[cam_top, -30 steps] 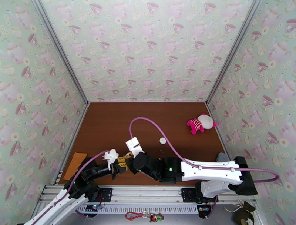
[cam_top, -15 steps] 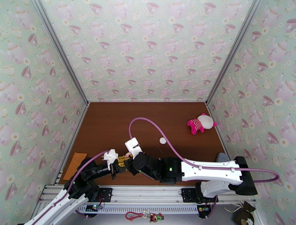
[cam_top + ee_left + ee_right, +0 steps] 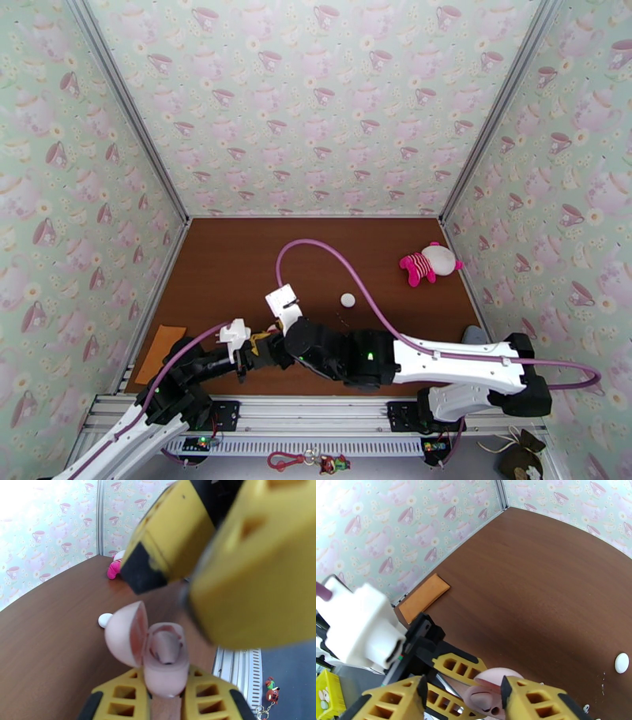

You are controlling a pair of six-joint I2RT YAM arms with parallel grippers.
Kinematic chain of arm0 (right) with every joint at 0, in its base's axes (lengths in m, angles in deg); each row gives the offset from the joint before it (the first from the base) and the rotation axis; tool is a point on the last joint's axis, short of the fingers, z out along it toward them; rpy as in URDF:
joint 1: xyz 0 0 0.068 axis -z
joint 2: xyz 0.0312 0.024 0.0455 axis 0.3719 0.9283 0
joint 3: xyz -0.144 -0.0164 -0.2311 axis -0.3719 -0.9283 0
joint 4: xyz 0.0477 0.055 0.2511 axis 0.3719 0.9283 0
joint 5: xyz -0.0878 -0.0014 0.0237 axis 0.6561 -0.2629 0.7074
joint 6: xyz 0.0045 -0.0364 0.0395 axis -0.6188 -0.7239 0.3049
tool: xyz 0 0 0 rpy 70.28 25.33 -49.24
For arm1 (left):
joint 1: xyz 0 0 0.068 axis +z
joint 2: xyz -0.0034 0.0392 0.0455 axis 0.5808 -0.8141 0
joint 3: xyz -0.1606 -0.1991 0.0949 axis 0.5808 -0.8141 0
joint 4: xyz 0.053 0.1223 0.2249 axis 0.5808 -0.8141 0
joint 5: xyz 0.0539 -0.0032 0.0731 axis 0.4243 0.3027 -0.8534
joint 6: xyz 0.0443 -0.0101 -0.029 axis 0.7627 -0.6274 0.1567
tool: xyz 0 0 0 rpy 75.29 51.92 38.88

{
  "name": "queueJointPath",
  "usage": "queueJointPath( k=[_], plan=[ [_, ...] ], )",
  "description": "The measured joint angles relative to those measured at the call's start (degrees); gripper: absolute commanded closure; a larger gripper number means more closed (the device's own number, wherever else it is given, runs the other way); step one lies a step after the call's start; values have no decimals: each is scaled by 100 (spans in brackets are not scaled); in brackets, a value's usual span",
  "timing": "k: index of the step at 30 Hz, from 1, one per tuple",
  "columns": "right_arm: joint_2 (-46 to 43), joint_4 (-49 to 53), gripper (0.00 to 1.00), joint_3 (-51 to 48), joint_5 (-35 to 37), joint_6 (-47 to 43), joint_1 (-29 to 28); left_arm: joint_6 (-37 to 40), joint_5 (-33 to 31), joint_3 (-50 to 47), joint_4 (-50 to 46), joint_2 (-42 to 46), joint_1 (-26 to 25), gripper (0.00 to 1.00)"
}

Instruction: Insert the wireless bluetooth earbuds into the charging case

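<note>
The pink round clamshell charging case point(image 3: 166, 657) is pinched between the yellow fingers of the left gripper point(image 3: 164, 683), with its lid swung open to one side and the hollow turned upward. Directly above it the right gripper point(image 3: 462, 691) is held poised, fingers spread apart. Nothing is seen between them, and the case sits right below the gap. Inside the case a pink insert with a dark hole can be made out. The wells look unfilled, though part of them is hidden.

A small white round piece point(image 3: 347, 299) is seen on the brown wooden table point(image 3: 237, 260), well beyond both grippers. Whether it is one of the tiny white plastic earbuds cannot be told at this size.

Opening and presenting the case is judged done. Fetching and seating the earbuds is judged to be left, so the task is taken to be at an early stage.
</note>
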State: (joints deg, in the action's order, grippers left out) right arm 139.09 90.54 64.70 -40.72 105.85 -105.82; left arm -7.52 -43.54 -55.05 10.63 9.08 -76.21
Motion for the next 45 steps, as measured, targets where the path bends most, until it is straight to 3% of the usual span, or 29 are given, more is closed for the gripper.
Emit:
queueJointPath(
  k=[3, 5, 8, 13, 19, 28, 37, 45],
  plan=[
    [-33, 162, 10, 195, 79, -33, 9, 94, 0, 0, -2, 37, 0, 100],
    [-153, 284, 3, 291, 127, -42, 92, 175, -2, 0, 0, 79, 0, 100],
    [-487, 577, 1, 404, 42, 87, 485, 332, -15, 0, -7, 181, 0, 100],
    [-1099, 1187, 2, 409, -197, 649, 1733, 632, -138, 0, -24, 402, 0, 100],
    [-1368, 1958, 3, -127, -649, 1519, 2518, 953, -433, 0, -66, 603, 0, 100],
    [-142, 2577, 3, -590, -1523, 2210, 2555, 1220, -699, 0, -109, 782, 0, 100],
    [1517, 2629, 3, -289, -1954, 2201, 2114, 1353, -693, 0, -247, 962, 0, 100],
    [2267, 2490, 5, -122, -2256, 2135, 2011, 1440, -671, 0, -365, 986, 0, 100]
  ],
)
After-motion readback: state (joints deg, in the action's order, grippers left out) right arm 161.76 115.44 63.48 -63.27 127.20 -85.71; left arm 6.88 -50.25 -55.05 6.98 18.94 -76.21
